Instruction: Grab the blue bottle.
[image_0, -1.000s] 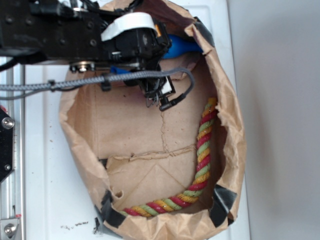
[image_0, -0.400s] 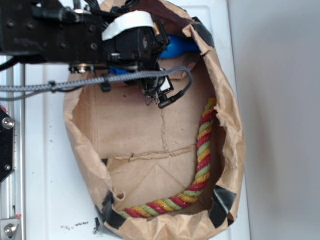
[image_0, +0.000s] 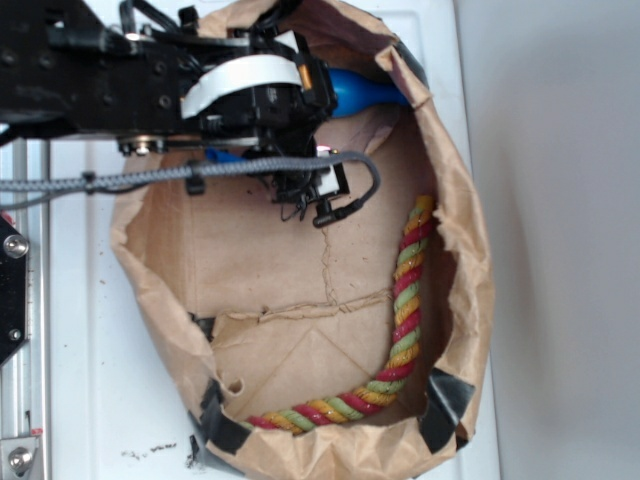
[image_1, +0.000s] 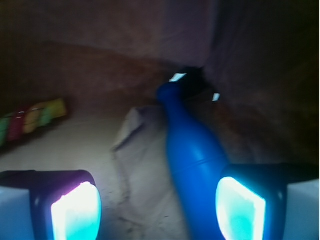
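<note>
The blue bottle (image_1: 192, 150) lies on its side on the floor of the brown paper bag (image_0: 455, 300), up against the bag wall, neck pointing away from the claw (image_1: 157, 212). It looks like light, stiff, slick plastic, so the wide body is probably the best spot to pinch. The claw is spread wide, holding nothing. Count: one bottle, one twisted rope (image_0: 405, 300), one bag.

We see the blue bottle (image_1: 192, 150) lying close to the bag wall (image_1: 260, 75), so little room is left on that side. The bag floor (image_0: 290, 260) is bare in the middle. The rope (image_0: 408, 300) lies along the far wall, well apart.
</note>
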